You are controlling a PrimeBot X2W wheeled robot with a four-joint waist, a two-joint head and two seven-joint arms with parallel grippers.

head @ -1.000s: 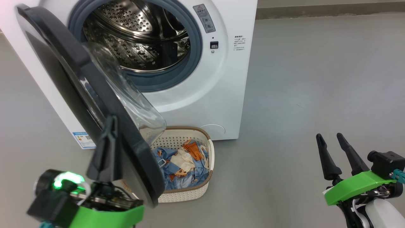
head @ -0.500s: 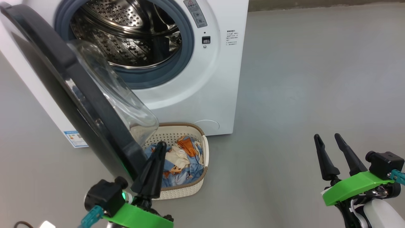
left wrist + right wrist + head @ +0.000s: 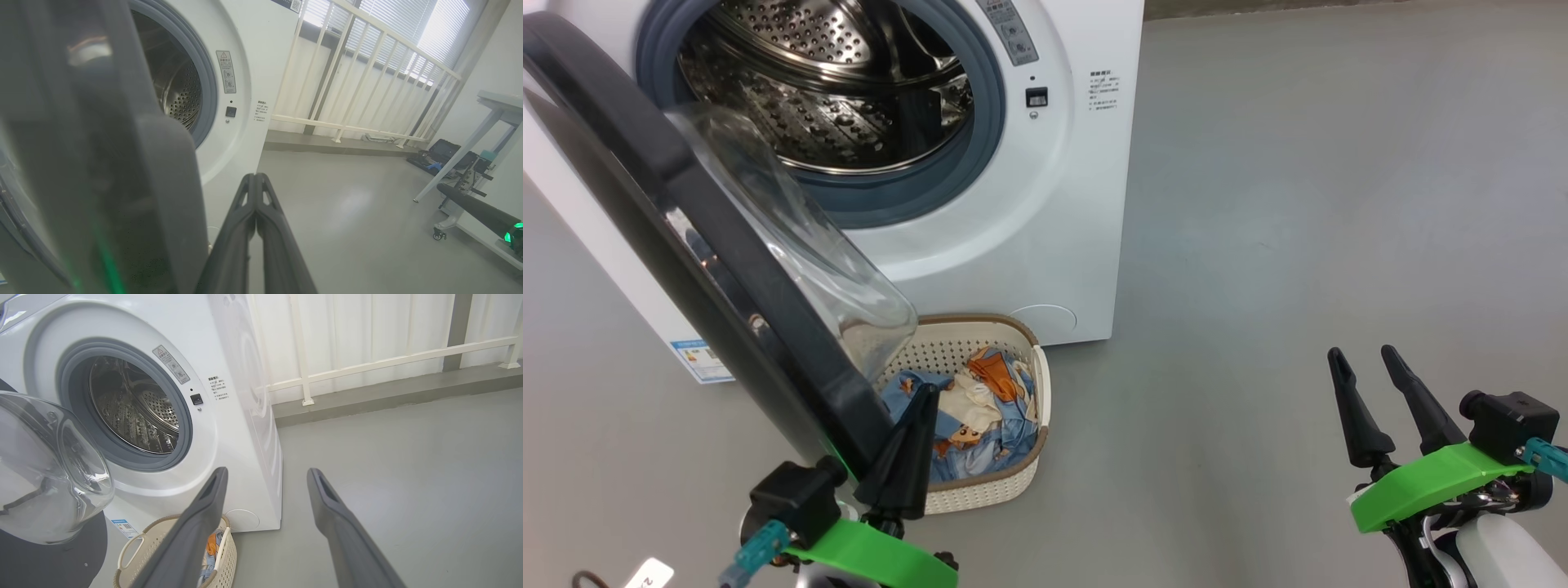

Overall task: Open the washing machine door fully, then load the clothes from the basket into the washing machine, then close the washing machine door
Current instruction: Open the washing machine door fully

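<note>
Left gripper [image 3: 923, 397] has come round from the outer face of the washing machine door [image 3: 805, 371] a second ago to the rim's lower right edge; since half a second ago it has barely shifted; the head view itself has slid, so the camera moved, not the machine. Door stands swung out to the left, glass bowl facing the drum; washing machine [image 3: 1029, 245] mouth uncovered. Left fingers pressed together, pinching nothing, just beside the black rim; contact with the rim cannot be told. In the head view their tip overlaps the left part of the basket [image 3: 984, 490]. Basket sits on the floor [image 3: 1298, 204] against the machine's front, partly under the glass bowl; the clothes [image 3: 984, 420] lie inside it. Right gripper [image 3: 1359, 353] is spread, empty, well apart to the right over bare floor. Floor is plain grey; white railing [image 3: 347, 81] and blinds behind; a table [image 3: 498, 106] at far right.
</note>
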